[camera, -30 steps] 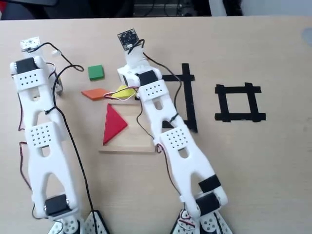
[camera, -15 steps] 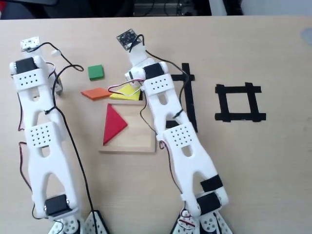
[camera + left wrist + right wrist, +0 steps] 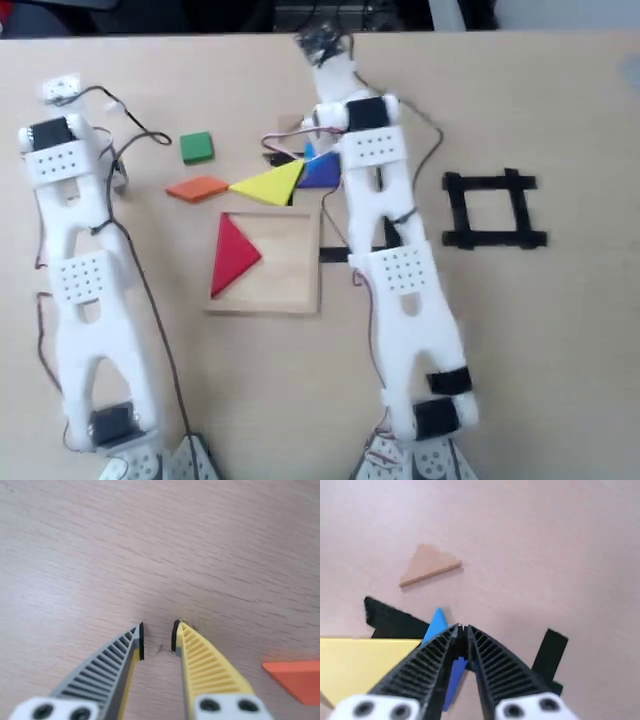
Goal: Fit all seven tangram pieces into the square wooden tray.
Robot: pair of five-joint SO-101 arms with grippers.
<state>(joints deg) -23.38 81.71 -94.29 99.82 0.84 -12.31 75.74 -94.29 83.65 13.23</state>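
The right gripper [image 3: 461, 629] was found shifted from the yellow triangle to the blue piece [image 3: 322, 172], fingers nearly closed; the yellow triangle [image 3: 270, 185] was uncovered, unseated beside the tray. The left gripper [image 3: 157, 639] was held with fingers narrowly parted, empty.

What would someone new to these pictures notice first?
Probably the red triangle, lying alone in the square wooden tray. Next comes the row of bright pieces just beyond the tray's far edge: an orange piece, a yellow triangle and a blue piece, with the right gripper shut directly over the blue one. A green square sits apart, farther back.
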